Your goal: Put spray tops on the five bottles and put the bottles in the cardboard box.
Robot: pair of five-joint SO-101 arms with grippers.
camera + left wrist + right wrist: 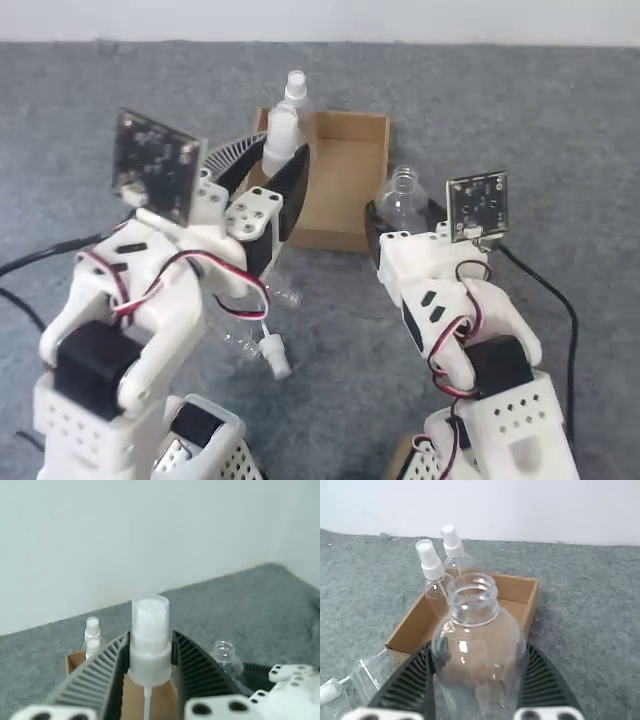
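My left gripper (275,160) (149,647) is shut on a white spray top (149,635) (281,130), held upright in the air near the left side of the cardboard box (345,170). At the box's right front corner, my right gripper (403,215) (477,680) is shut on a clear bottle (477,640) (402,195), upright with a bare open neck. Two capped bottles (436,585) (455,555) stand in the box's far left corner; one capped bottle (296,90) rises there in the high view.
Clear bottles lie on the grey carpet in front of the box (255,335) (370,672), with a loose white spray top (275,357) beside them. Cables trail by both arm bases. A white wall runs along the back.
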